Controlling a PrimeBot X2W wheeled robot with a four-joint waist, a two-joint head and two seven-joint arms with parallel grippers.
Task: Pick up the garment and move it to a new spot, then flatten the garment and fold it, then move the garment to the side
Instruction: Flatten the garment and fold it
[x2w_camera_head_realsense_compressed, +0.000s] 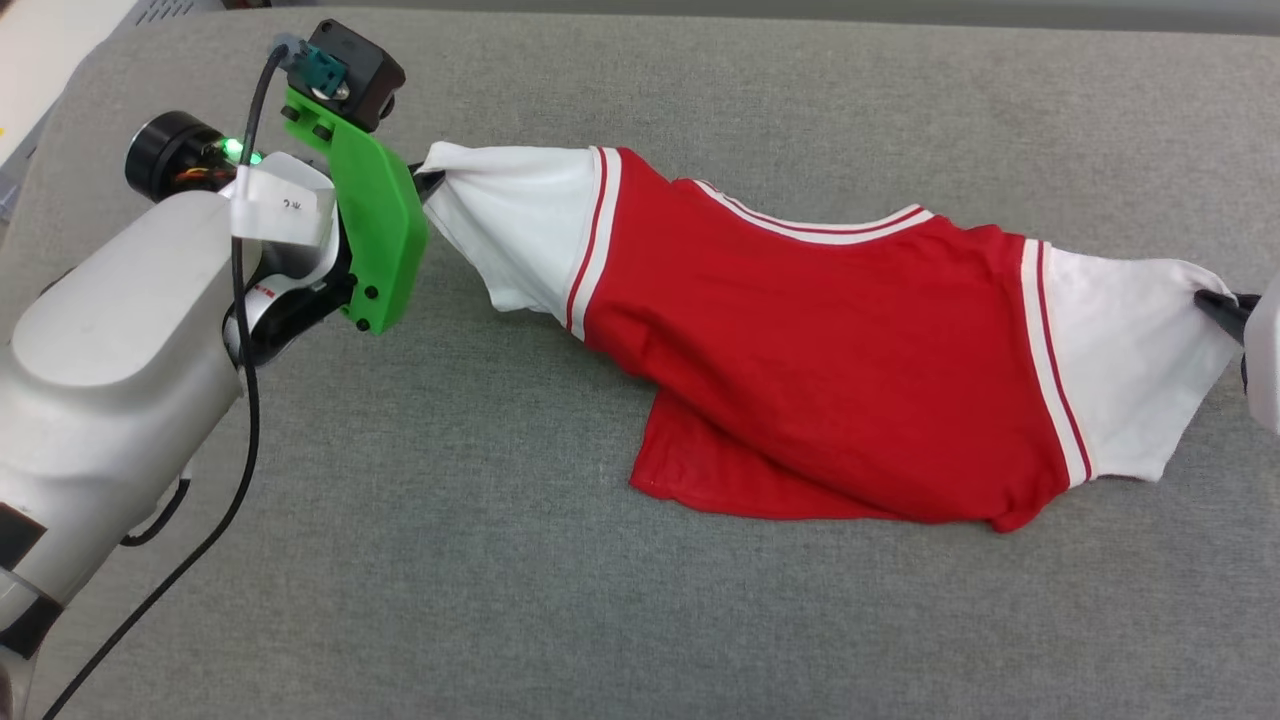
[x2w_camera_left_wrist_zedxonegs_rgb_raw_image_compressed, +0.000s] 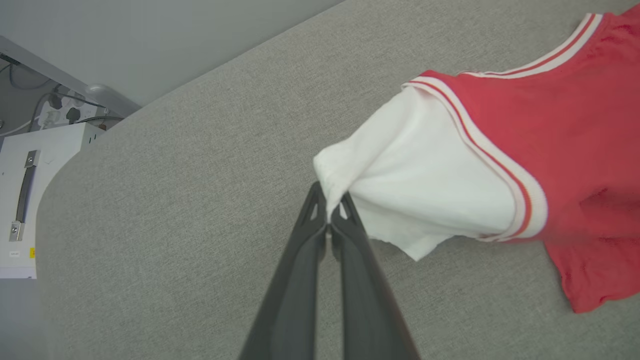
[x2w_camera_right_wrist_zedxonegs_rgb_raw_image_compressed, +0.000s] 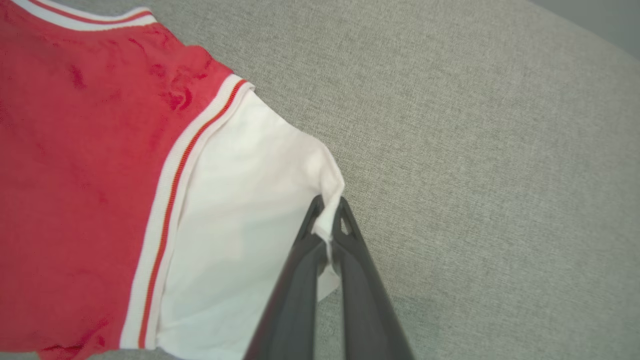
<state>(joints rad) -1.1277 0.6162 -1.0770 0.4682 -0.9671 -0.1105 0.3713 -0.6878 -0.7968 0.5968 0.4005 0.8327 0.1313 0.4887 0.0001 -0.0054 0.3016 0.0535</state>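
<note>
The garment (x2w_camera_head_realsense_compressed: 820, 350) is a red T-shirt with white sleeves and striped trim, stretched across the grey surface between my two arms. My left gripper (x2w_camera_head_realsense_compressed: 428, 182) is shut on the tip of its left white sleeve (x2w_camera_left_wrist_zedxonegs_rgb_raw_image_compressed: 420, 175); in the left wrist view the left gripper (x2w_camera_left_wrist_zedxonegs_rgb_raw_image_compressed: 328, 202) pinches that cloth between its dark fingers. At the right edge of the head view my right gripper (x2w_camera_head_realsense_compressed: 1222, 305) is shut on the other white sleeve (x2w_camera_right_wrist_zedxonegs_rgb_raw_image_compressed: 240, 225). The right wrist view has the right gripper (x2w_camera_right_wrist_zedxonegs_rgb_raw_image_compressed: 329, 210) clamped on the sleeve's hem. The red lower body lies bunched and folded under itself.
A grey fabric-covered table (x2w_camera_head_realsense_compressed: 420, 520) spreads under everything. A white cabinet with a handle (x2w_camera_left_wrist_zedxonegs_rgb_raw_image_compressed: 30, 200) and a power strip with cables stand beyond the table's edge in the left wrist view. My left forearm with its green bracket (x2w_camera_head_realsense_compressed: 375, 230) rises at the left.
</note>
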